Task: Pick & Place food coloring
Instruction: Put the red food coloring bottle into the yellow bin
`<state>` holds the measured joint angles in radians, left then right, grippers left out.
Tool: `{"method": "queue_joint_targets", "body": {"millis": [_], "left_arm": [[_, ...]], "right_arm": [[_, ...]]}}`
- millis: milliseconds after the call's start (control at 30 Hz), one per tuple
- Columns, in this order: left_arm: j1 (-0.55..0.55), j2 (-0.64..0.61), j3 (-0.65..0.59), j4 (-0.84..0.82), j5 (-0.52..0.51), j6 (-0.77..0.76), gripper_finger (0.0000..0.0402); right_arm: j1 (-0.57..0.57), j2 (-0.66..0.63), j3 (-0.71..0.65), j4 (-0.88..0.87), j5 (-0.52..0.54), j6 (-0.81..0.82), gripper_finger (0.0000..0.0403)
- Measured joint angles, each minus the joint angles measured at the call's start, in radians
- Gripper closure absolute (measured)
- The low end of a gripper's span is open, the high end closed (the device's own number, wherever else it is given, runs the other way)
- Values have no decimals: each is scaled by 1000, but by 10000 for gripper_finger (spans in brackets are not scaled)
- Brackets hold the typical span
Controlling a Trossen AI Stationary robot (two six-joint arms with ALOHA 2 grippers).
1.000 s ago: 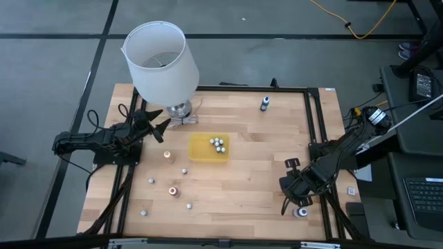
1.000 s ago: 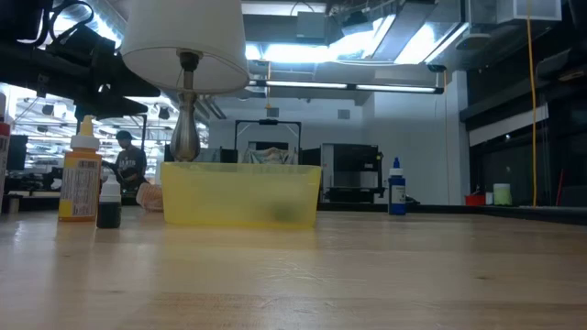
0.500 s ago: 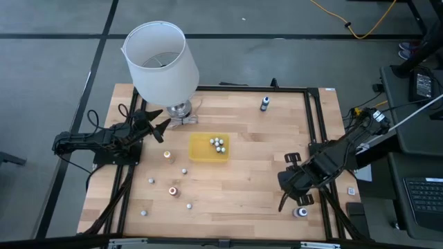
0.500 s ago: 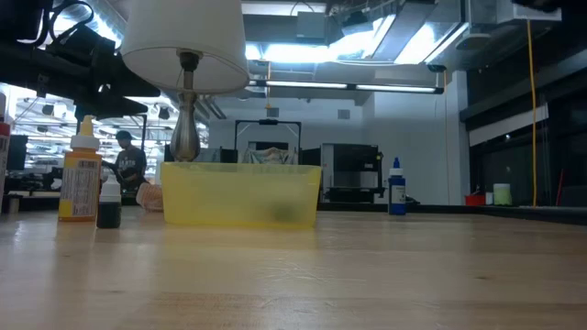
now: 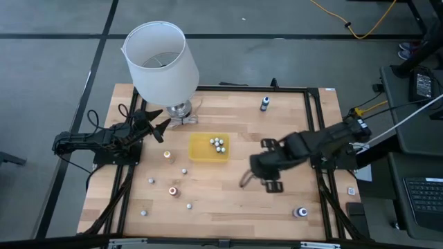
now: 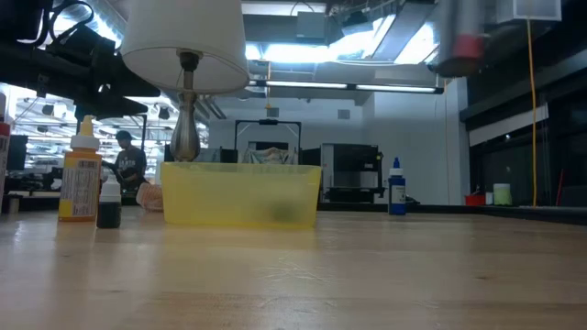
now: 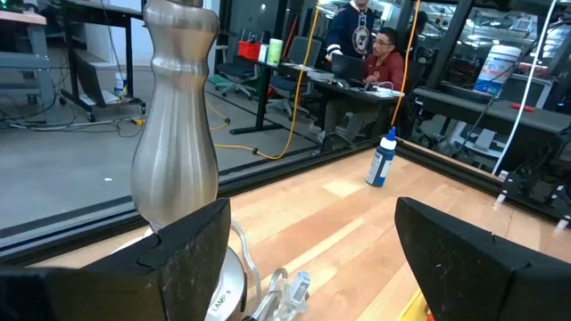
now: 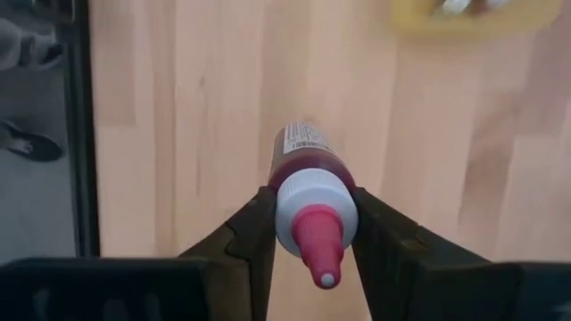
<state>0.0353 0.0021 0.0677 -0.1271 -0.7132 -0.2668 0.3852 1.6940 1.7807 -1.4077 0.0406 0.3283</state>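
Note:
My right gripper [image 8: 308,234] is shut on a small food coloring bottle [image 8: 306,165] with red liquid, a white cap and a red tip. It hovers over the table right of the yellow tray [image 5: 209,147], which holds several bottles [image 5: 219,144]. In the low view the gripper is a blur with a red spot [image 6: 466,43]. More bottles stand loose on the table [image 5: 173,190], among them an orange one [image 6: 81,179] and a blue-capped one [image 6: 396,188]. My left gripper [image 5: 158,126] waits open beside the lamp base [image 7: 174,134]. My right gripper pinches the red bottle at its white cap [image 8: 308,201], one finger [image 8: 254,234] on each side. The fingers come from above, pointing down at the table. The bottle is lifted clear and hangs below them, red tip toward the wrist and base toward the wood.
A big white lampshade [image 5: 160,59] on a metal base stands at the table's far left. A black frame [image 5: 320,124] runs along the table's edges. One bottle [image 5: 300,211] stands near the near right corner. People sit at desks beyond the table [image 7: 379,53].
My right gripper has swung from the table's near right corner toward the left and far side, closing on the yellow tray, and now shows high up in the low view. The bottle at the near right corner has stayed where it was.

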Motion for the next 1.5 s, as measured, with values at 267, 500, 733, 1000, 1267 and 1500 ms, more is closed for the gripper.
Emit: {"method": "queue_joint_targets", "body": {"millis": [267, 500, 733, 1000, 1267, 1500], "left_arm": [[0, 0, 0, 0, 0, 0, 90], [0, 0, 0, 0, 0, 0, 91], [0, 0, 0, 0, 0, 0, 91], [0, 0, 0, 0, 0, 0, 90], [0, 0, 0, 0, 0, 0, 91], [0, 0, 0, 0, 0, 0, 90]], "right_arm": [[-132, 187, 237, 0, 1, -74, 275], [-216, 339, 388, 14, 1, -121, 275], [-286, 448, 410, 52, 2, -154, 275], [-335, 530, 410, 61, 2, -180, 274], [-334, 561, 408, 64, -1, -192, 274], [-335, 600, 407, 66, -1, -206, 274]]}}
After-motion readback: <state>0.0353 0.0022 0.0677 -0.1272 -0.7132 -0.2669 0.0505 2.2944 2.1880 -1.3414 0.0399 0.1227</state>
